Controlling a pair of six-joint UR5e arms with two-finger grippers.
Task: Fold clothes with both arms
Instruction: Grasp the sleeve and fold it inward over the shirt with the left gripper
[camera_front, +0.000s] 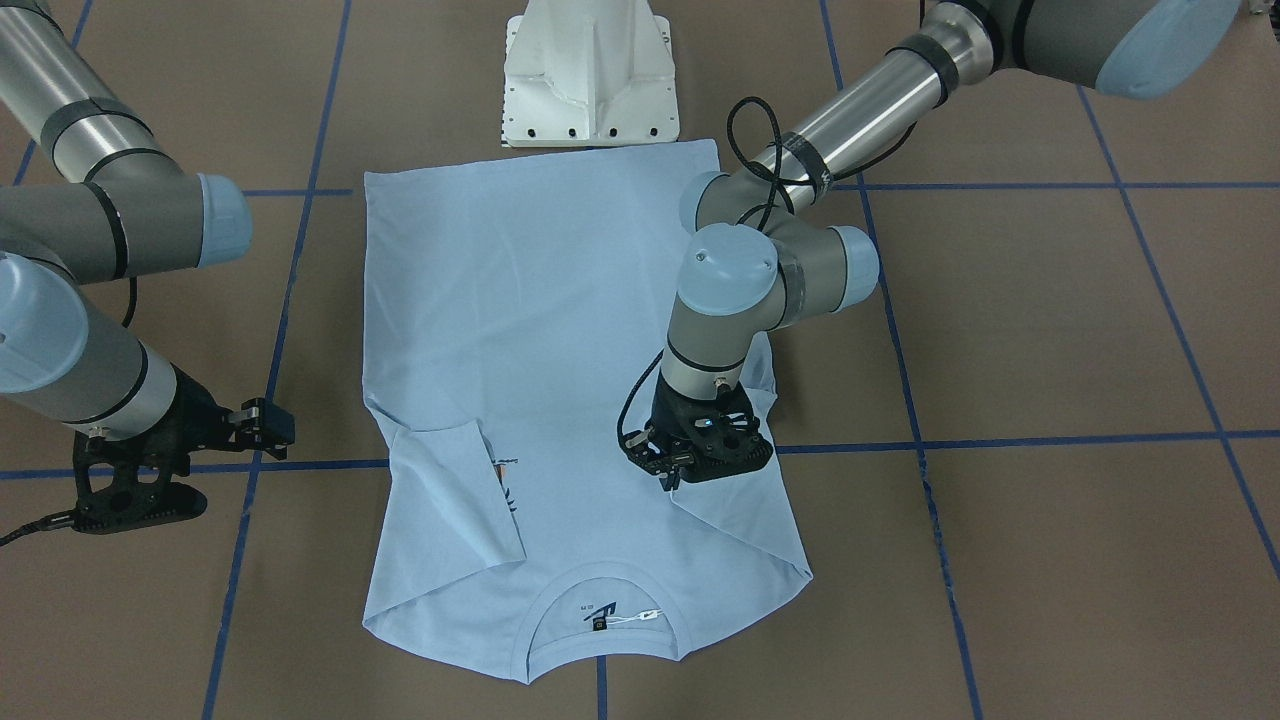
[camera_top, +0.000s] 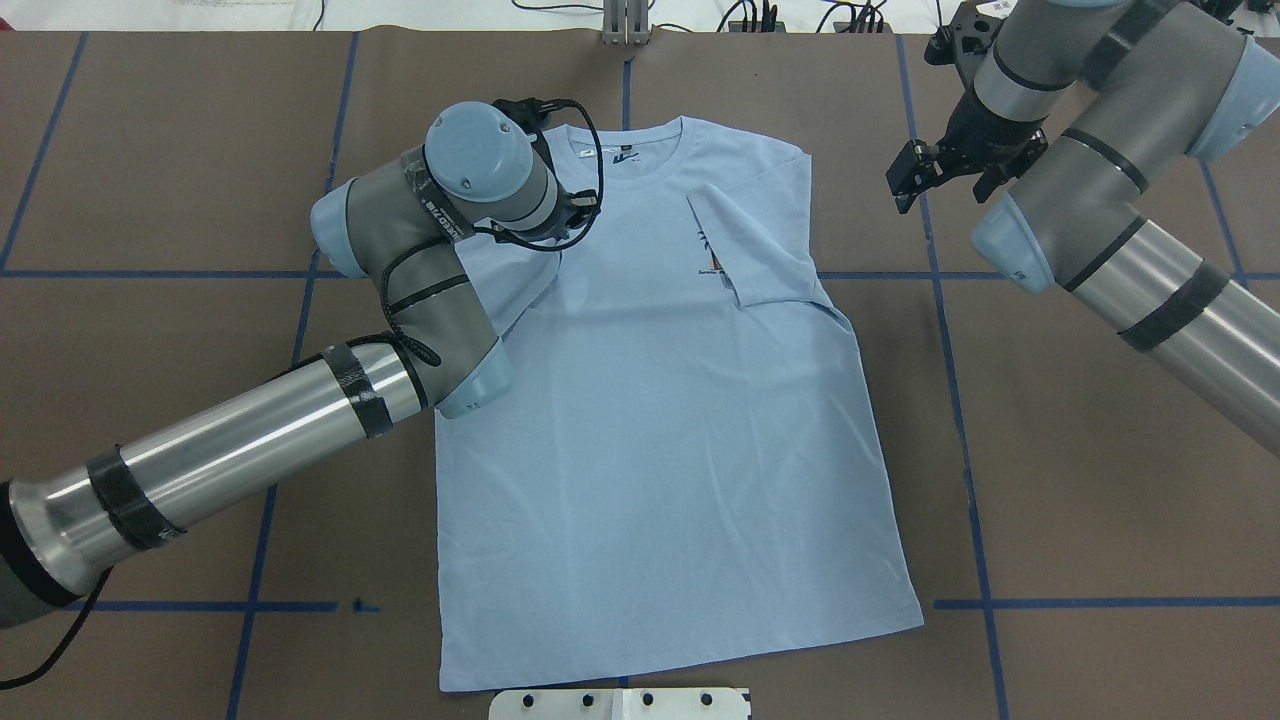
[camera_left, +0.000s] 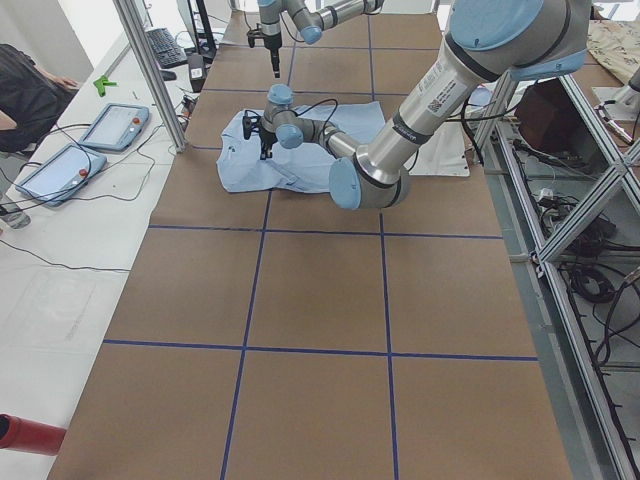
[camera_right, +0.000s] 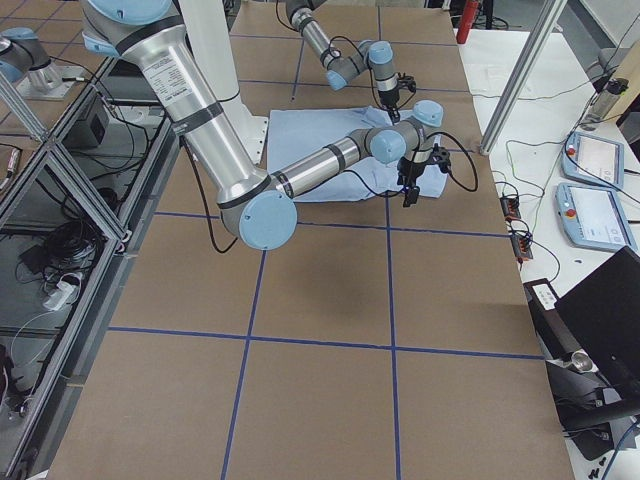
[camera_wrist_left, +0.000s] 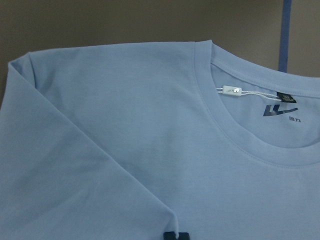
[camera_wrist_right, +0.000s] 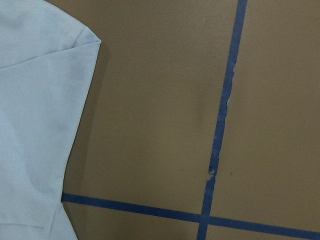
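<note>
Table: brown covering, blue tape grid, white pedestal at near edge
T-shirt: light blue, flat at centre, hem by pedestal, collar far; sleeve on robot's right folded onto chest
Left gripper: over the other shoulder, jaws pinched on sleeve edge
Right gripper: above bare table beside shirt, jaws apart, empty
Beyond: white bench, two tablets, aluminium post

Matt cloth T-shirt, shiny metal left arm (plastic caps), matt papery table
</note>
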